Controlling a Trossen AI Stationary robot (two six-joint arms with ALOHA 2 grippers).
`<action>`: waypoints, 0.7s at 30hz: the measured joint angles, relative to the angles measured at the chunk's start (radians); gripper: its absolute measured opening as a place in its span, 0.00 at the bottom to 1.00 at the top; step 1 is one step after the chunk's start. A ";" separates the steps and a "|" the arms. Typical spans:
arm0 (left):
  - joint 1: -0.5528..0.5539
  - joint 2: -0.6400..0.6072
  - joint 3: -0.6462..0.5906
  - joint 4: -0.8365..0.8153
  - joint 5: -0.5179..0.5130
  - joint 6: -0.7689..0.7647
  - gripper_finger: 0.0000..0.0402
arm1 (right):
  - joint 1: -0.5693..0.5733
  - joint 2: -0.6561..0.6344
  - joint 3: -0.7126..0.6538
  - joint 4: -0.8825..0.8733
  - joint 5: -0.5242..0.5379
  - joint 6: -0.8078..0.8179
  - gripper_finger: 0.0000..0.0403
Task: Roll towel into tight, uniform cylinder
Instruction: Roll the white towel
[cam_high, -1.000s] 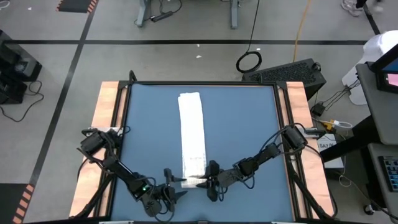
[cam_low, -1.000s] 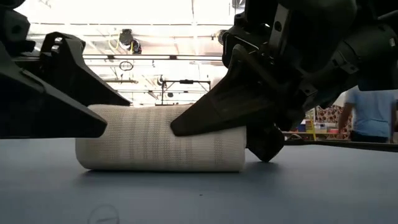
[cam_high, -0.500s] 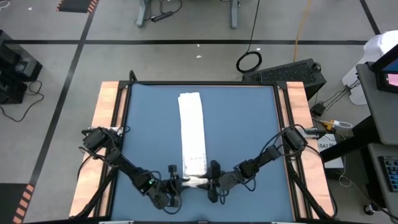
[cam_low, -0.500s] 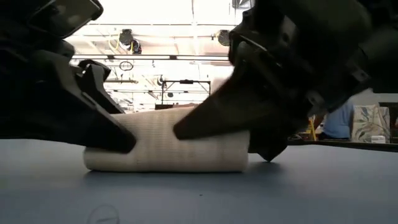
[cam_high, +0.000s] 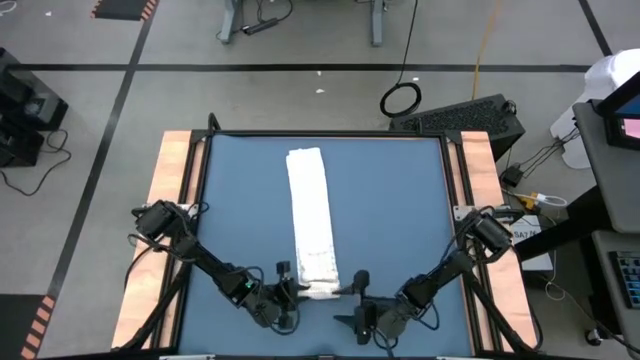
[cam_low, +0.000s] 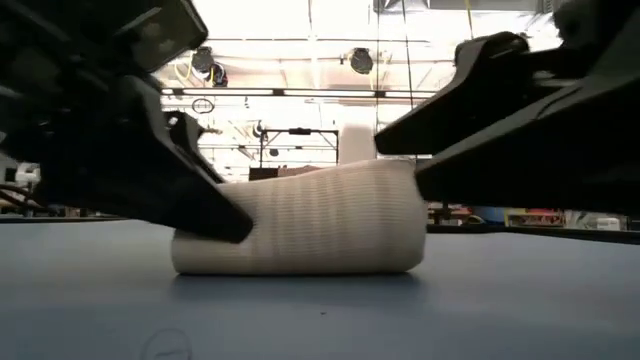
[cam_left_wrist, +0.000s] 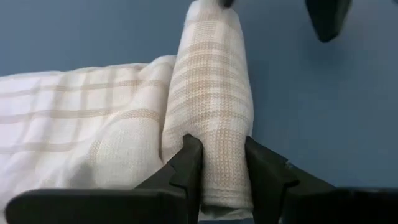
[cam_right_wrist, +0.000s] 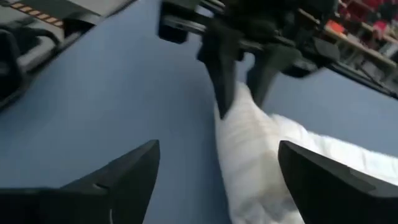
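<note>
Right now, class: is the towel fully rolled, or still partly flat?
Partly flat. Only the towel's near end is rolled, pinched by the left gripper; the rest lies flat.

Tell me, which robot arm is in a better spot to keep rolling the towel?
Probably the left. Its end effector is pinching one end of the towel roll, while the right end effector is open at the other end, holding nothing.

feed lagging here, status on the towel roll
Left gripper shut on towel roll end. Right gripper open, at roll's other end. Most of towel flat, unrolled. Nothing in the way.
</note>
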 joint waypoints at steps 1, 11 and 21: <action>0.010 0.000 0.000 0.000 0.024 -0.002 0.25 | 0.006 0.000 0.000 0.002 0.002 -0.007 0.78; 0.074 -0.001 0.001 0.007 0.161 -0.034 0.26 | -0.003 0.003 0.002 -0.058 0.058 -0.006 0.70; 0.082 -0.002 0.000 0.003 0.183 -0.077 0.26 | -0.040 0.048 0.004 -0.060 0.064 0.115 0.70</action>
